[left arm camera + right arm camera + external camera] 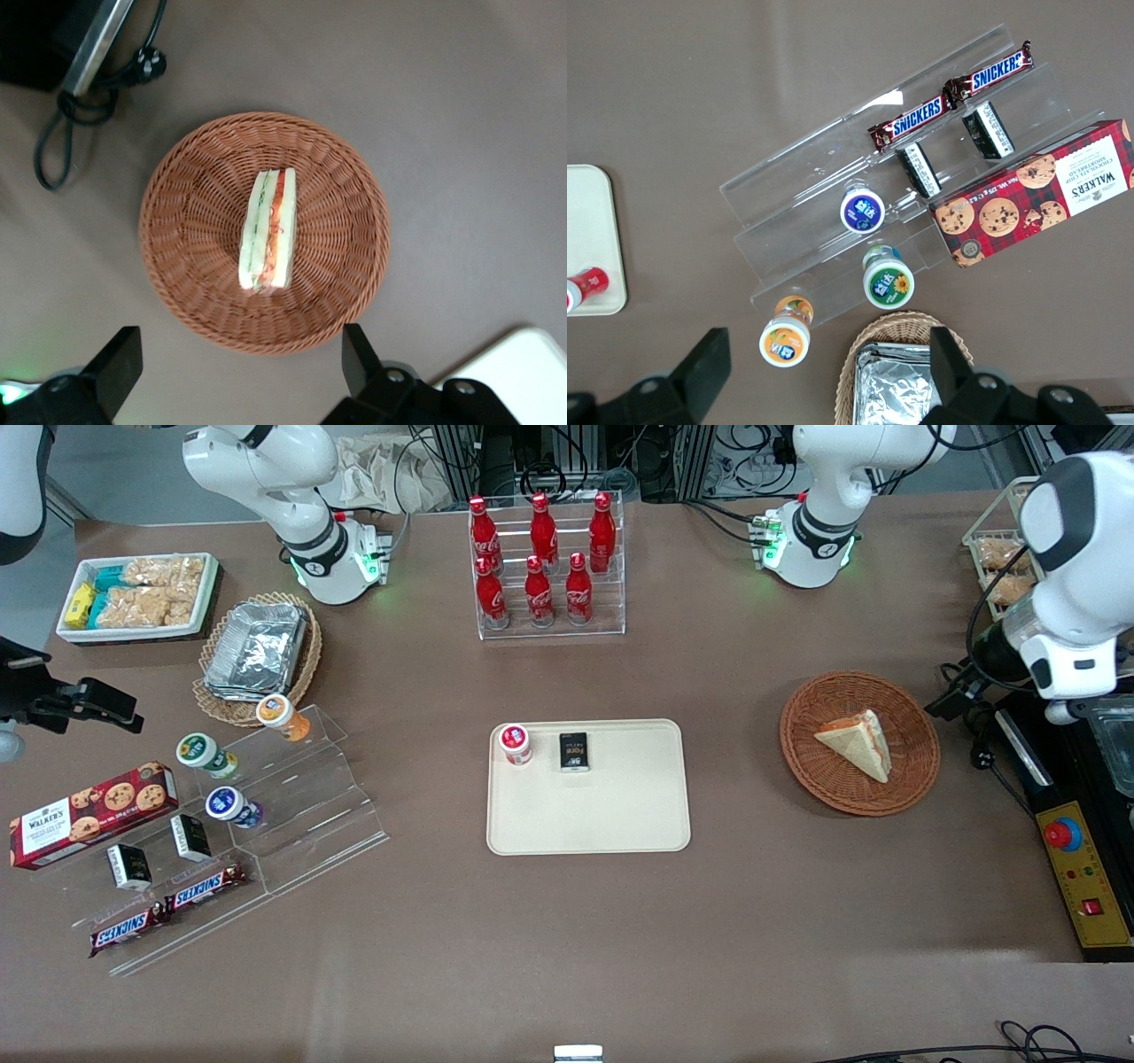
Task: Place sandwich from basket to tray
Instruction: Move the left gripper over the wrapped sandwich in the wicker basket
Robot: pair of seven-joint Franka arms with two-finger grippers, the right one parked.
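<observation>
The sandwich [858,743] [267,230], a white-bread wedge with red and green filling at its edge, lies in the middle of the round reddish-brown wicker basket [912,779] [190,292]. My left gripper [239,332] hangs high above the basket's rim, well clear of the sandwich. It is open wide, with nothing between its black fingers [352,354]. The cream tray [620,815] lies flat at the table's middle, a short way from the basket toward the parked arm's end; one corner of the tray [532,359] shows in the left wrist view.
On the tray stand a red-lidded cup [515,743] and a small black box [574,751]. A rack of cola bottles [545,567] stands farther back. A black cable and plug [142,62] lie beside the basket, near a yellow control box [1085,877].
</observation>
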